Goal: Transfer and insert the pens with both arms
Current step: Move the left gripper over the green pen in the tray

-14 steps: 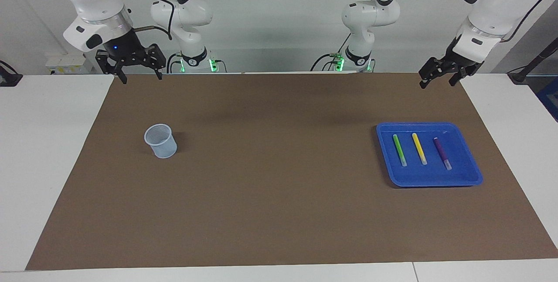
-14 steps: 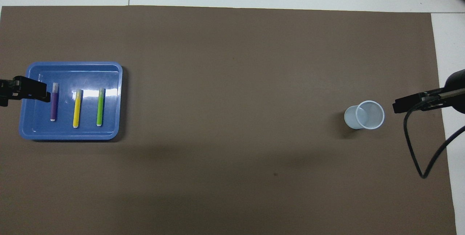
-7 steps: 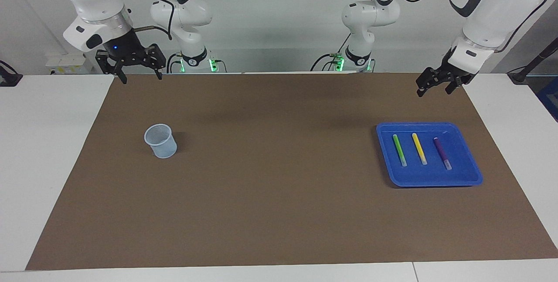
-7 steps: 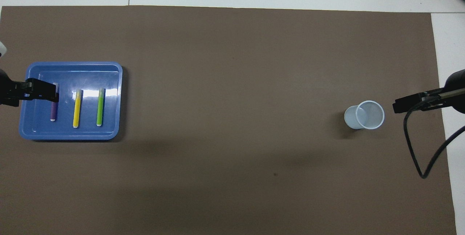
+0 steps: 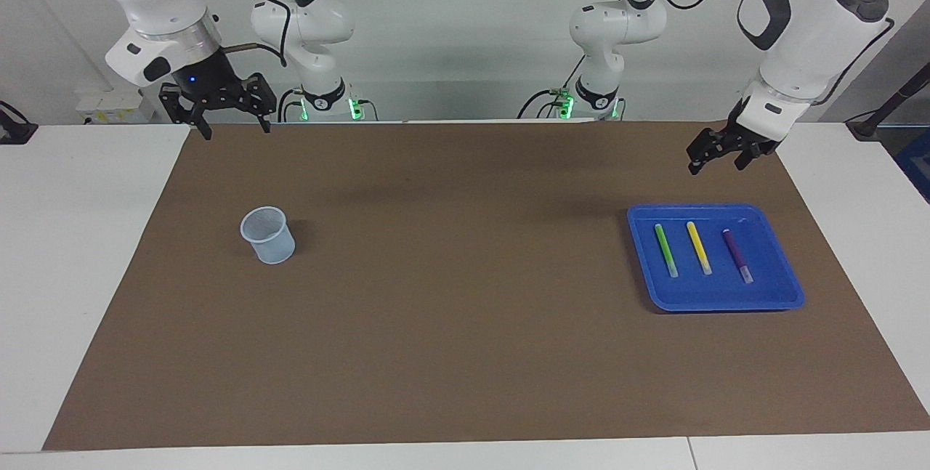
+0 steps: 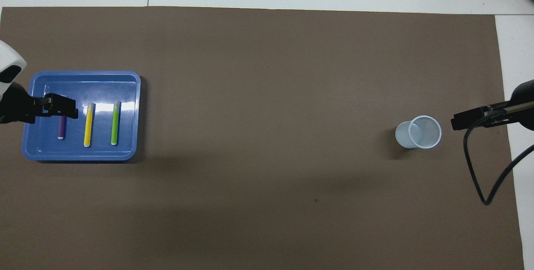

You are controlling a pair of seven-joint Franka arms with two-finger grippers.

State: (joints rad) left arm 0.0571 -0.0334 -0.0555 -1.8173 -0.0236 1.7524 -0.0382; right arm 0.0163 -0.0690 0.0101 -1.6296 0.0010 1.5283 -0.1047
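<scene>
Three pens lie side by side in a blue tray (image 5: 726, 301) (image 6: 83, 155) toward the left arm's end of the table: green (image 5: 665, 250) (image 6: 114, 122), yellow (image 5: 699, 248) (image 6: 88, 124) and purple (image 5: 737, 255) (image 6: 61, 129). My left gripper (image 5: 716, 165) (image 6: 70, 111) hangs open in the air over the tray, touching nothing. In the overhead view it covers the purple pen's pale end. A pale blue plastic cup (image 5: 268, 235) (image 6: 418, 132) stands upright toward the right arm's end. My right gripper (image 5: 237, 130) (image 6: 455, 123) waits open and empty, high above the mat's end edge.
A brown mat (image 5: 465, 354) covers most of the white table. Two smaller white arms with green-lit bases (image 5: 323, 103) (image 5: 596, 99) stand at the robots' edge. A black cable (image 6: 479, 178) loops down from the right arm beside the cup.
The left arm has swung lower and toward the table's middle, so its gripper now covers the purple pen's end in the overhead view. The right arm, cup and pens have not moved.
</scene>
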